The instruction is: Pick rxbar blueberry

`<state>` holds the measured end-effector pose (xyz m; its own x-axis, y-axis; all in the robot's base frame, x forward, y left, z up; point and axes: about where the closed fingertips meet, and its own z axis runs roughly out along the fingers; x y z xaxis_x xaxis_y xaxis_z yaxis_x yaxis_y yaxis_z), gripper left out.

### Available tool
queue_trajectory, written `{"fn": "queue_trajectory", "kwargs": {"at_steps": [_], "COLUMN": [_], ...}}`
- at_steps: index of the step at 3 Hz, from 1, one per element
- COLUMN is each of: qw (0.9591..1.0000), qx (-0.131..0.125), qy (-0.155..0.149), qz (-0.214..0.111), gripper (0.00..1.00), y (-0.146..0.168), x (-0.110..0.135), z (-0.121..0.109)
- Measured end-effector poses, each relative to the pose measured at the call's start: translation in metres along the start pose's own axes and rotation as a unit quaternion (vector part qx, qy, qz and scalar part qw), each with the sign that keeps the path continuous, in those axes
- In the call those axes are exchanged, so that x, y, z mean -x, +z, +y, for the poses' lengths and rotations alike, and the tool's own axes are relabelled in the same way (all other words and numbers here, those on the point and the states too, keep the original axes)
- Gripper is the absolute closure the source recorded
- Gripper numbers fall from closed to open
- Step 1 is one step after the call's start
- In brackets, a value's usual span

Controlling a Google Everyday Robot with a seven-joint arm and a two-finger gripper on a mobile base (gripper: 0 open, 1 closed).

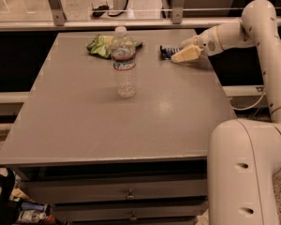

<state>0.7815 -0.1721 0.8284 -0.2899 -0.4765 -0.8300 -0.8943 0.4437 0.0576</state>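
The rxbar blueberry (pixel 167 52) is a small flat dark blue bar lying near the far right part of the grey table (pixel 84 121). Only its left end shows; the rest is hidden behind my gripper. My gripper (pixel 184 54) comes in from the right on the white arm and sits right at the bar's right end, low over the table top. I cannot tell whether it touches the bar.
A clear plastic water bottle (pixel 124 63) stands upright at the table's middle back. A green-yellow chip bag (pixel 100 45) lies behind it at the far edge. A railing (pixel 131 23) runs behind the table. The robot's white base (pixel 246 172) is at the front right.
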Motion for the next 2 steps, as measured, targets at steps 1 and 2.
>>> {"fn": "queue_trajectory", "kwargs": {"at_steps": [1, 2], "qw": [1.0000, 1.0000], "qx": [0.000, 0.000], "qy": [0.000, 0.000], "qz": [0.000, 0.000], "gripper": [0.92, 1.00], "y": [-0.0019, -0.0028], "x": [0.0029, 0.0049], "z": [0.0002, 0.0007]}}
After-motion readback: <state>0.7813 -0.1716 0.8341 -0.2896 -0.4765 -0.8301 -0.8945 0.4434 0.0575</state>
